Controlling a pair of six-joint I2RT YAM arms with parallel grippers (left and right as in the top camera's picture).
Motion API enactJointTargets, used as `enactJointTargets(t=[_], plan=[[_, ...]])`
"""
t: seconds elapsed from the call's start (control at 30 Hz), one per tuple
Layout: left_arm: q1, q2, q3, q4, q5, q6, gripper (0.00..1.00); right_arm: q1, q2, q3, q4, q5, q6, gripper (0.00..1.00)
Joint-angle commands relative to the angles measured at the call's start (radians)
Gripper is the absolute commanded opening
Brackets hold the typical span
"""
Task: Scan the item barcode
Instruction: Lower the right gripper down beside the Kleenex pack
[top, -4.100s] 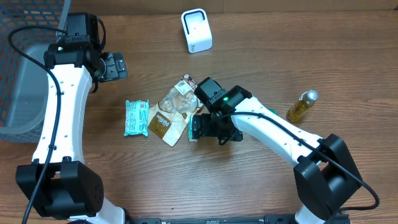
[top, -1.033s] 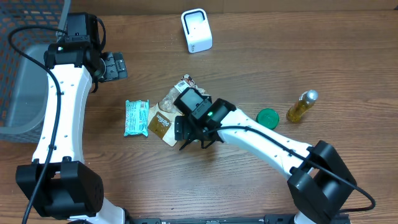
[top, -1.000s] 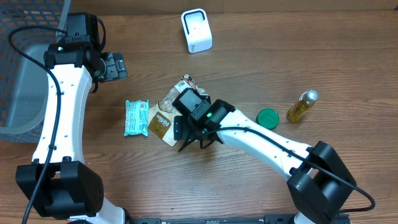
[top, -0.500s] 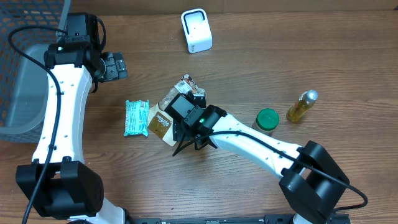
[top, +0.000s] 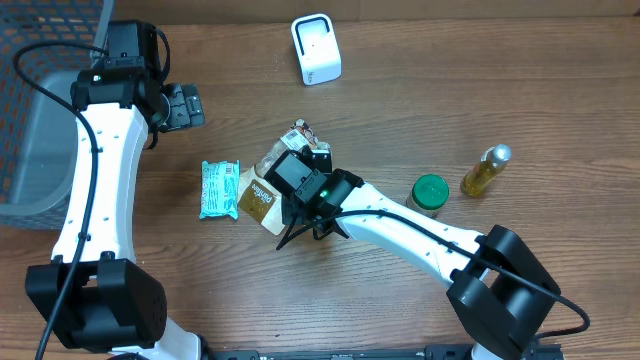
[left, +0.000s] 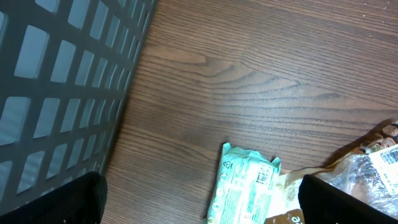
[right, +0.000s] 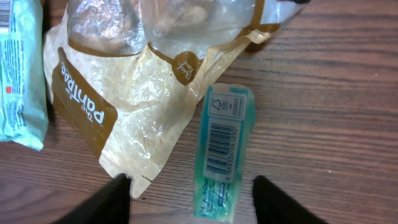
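Teal slim packet with barcode (right: 222, 152) lies flat on wooden table (right: 323, 93), barcode up, just beside tan-and-clear crinkled plastic bag (right: 124, 106). Lower end reaches frame edge. Right gripper (right: 189, 186) has fingers apart, straddling packet; contact unclear. Overhead: packet hidden under right arm. Left gripper (left: 199, 186) spread wide, empty, near dark mesh basket (left: 56, 81), itself cut off.

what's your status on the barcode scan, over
Left end effector open, idle by basket. Right end effector open, straddling teal packet, barcode up, not gripped. Bread bag corner crowds one finger.
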Motion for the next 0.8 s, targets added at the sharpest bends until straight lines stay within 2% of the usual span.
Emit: enactJointTargets(t=[0.0,0.03,0.1,0.23,0.47,0.77], plan=[[0.0,-0.007,0.018,0.001,-0.006,0.002,0.99,0.001,0.003,-0.005,0.006,0.035,0.004,0.53],[0.0,-0.007,0.018,0.001,-0.006,0.002,1.0,0.001,0.003,-0.005,0.006,0.039,0.004,0.5],[0.0,-0.007,0.018,0.001,-0.006,0.002,1.0,0.001,0.003,-0.005,0.006,0.043,0.004,0.39],[0.0,-0.007,0.018,0.001,-0.006,0.002,1.0,0.001,0.003,-0.005,0.018,0.042,0.013,0.04],[0.0,-0.007,0.018,0.001,-0.006,0.002,1.0,0.007,0.003,-0.005,0.128,0.042,0.037,0.04],[0.0,-0.007,0.018,0.001,-0.006,0.002,1.0,0.006,0.049,-0.005,0.157,0.061,0.037,0.04]])
